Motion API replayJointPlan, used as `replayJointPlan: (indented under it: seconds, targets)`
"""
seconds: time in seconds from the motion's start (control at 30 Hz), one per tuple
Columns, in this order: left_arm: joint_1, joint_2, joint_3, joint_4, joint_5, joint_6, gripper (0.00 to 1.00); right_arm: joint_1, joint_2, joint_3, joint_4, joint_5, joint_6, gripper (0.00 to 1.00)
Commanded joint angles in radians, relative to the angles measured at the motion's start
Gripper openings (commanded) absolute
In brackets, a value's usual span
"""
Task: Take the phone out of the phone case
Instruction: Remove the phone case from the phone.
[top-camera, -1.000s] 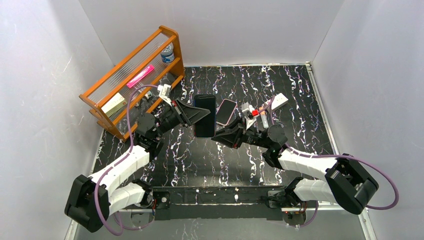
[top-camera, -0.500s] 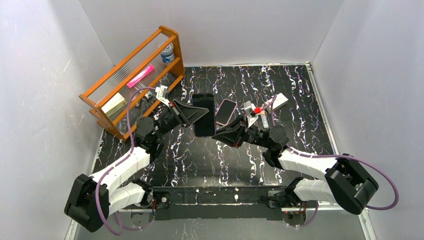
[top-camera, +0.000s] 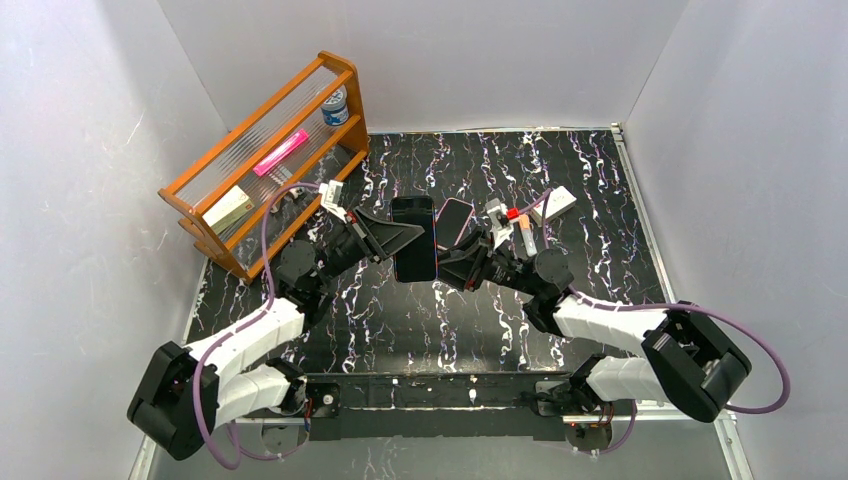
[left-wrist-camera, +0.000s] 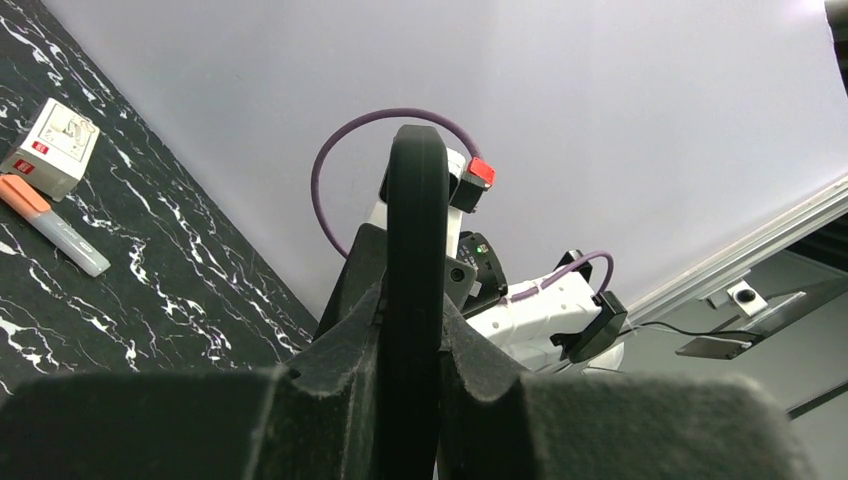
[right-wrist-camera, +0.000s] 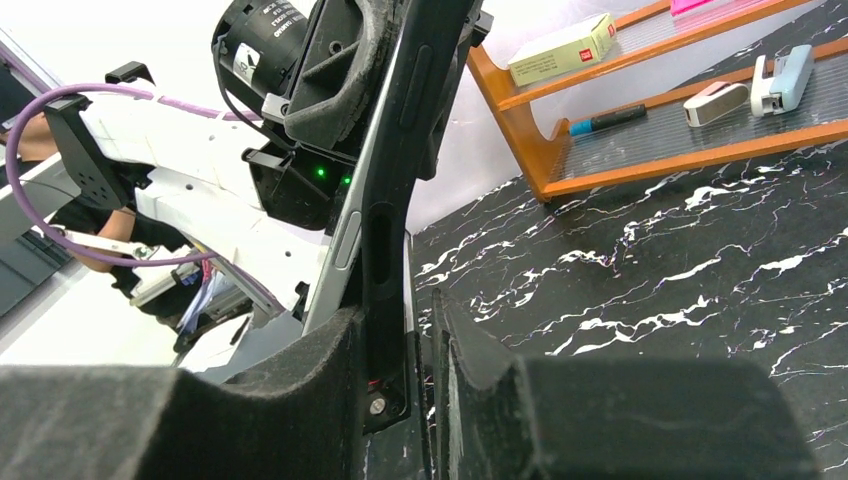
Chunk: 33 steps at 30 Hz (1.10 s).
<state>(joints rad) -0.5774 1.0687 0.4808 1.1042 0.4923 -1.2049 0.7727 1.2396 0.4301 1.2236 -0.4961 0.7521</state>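
Overhead camera looks down; close wrist cameras share the phone (top-camera: 414, 238).

Bright, even light; wrist-view foregrounds blurred, soft shadows.

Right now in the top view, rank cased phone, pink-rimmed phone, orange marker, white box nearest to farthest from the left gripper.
1. cased phone: clamped in the left gripper
2. pink-rimmed phone: just to its right
3. orange marker: farther right
4. white box: farthest right, toward the back
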Motion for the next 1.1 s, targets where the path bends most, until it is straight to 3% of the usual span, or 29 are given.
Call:
replayJointPlan:
  seconds: [0.0, 0.1, 0.2, 0.43, 0.73, 0.83, 1.07]
  targets:
    - [-0.079, 0.024, -0.026, -0.004, 0.189, -0.041, 0.0, -0.038, 0.023, 0.099, 0.126, 0.211, -0.011, 0.35]
    - [-0.079, 0.061, -0.023, -0.004, 0.177, -0.031, 0.0, -0.038, 0.034, 0.105, 0.138, 0.195, -0.001, 0.35]
    - [-0.07, 0.101, -0.024, -0.016, 0.154, 0.0, 0.13, -0.04, 0.034, 0.101, 0.129, 0.191, 0.001, 0.31]
    - [0.029, 0.2, -0.003, -0.032, 0.154, 0.002, 0.39, -0.056, 0.006, 0.053, 0.053, 0.235, 0.041, 0.01]
    - [0.129, 0.184, 0.009, -0.108, 0.164, 0.023, 0.62, -0.059, -0.019, 0.037, -0.077, 0.258, 0.093, 0.01]
    - [0.143, 0.132, 0.055, -0.297, 0.13, 0.136, 0.67, -0.059, -0.034, 0.048, -0.194, 0.285, 0.112, 0.01]
    - [0.142, -0.01, 0.254, -0.961, -0.108, 0.628, 0.72, -0.059, -0.071, 0.081, -0.433, 0.357, 0.169, 0.01]
